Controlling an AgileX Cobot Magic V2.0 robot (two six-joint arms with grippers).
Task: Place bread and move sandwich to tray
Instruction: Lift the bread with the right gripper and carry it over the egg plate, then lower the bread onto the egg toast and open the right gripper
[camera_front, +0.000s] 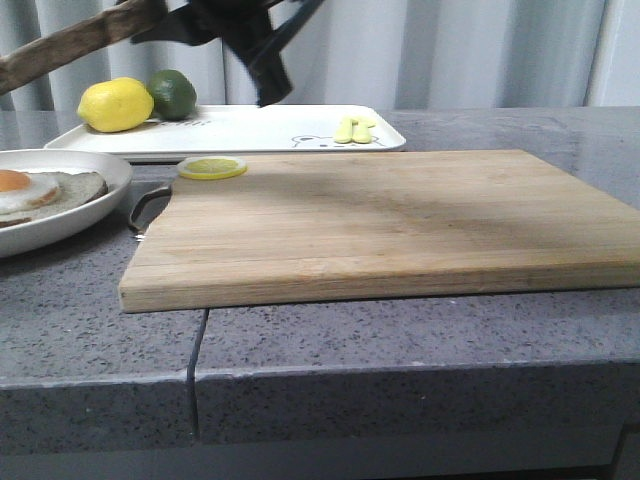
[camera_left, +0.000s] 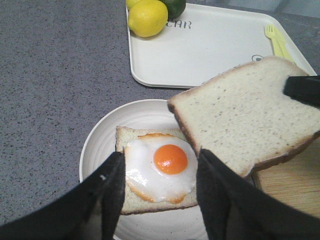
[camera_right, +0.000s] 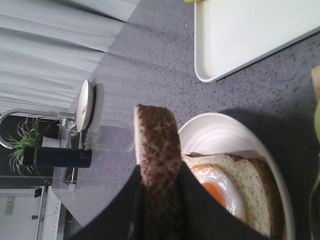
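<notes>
Right gripper (camera_right: 159, 200) of mine is clamped on the bread (camera_right: 156, 150), holding the slice edge-on with its brown crust facing the wrist camera, up in the air beside the plate (camera_right: 220, 132). From my left wrist view that same bread (camera_left: 250, 117) hangs tilted over the plate's (camera_left: 100, 145) far edge, one dark finger of the right gripper (camera_left: 302, 90) pressed on its corner. My left gripper (camera_left: 160, 192) hovers above the plate with its fingers partly open, nothing between them, the toast with fried egg (camera_left: 165, 162) lying flat below. Behind sits the white tray (camera_left: 215, 50), carrying a lemon (camera_left: 147, 17), a lime (camera_left: 175, 6) and a yellow fork (camera_left: 275, 40). Everything rests on a speckled grey stone counter (camera_front: 400, 340), with a wooden cutting board (camera_front: 390, 225) in front, a lemon slice (camera_front: 212, 167) on its corner, and pale curtains (camera_front: 480, 50) beyond.
</notes>
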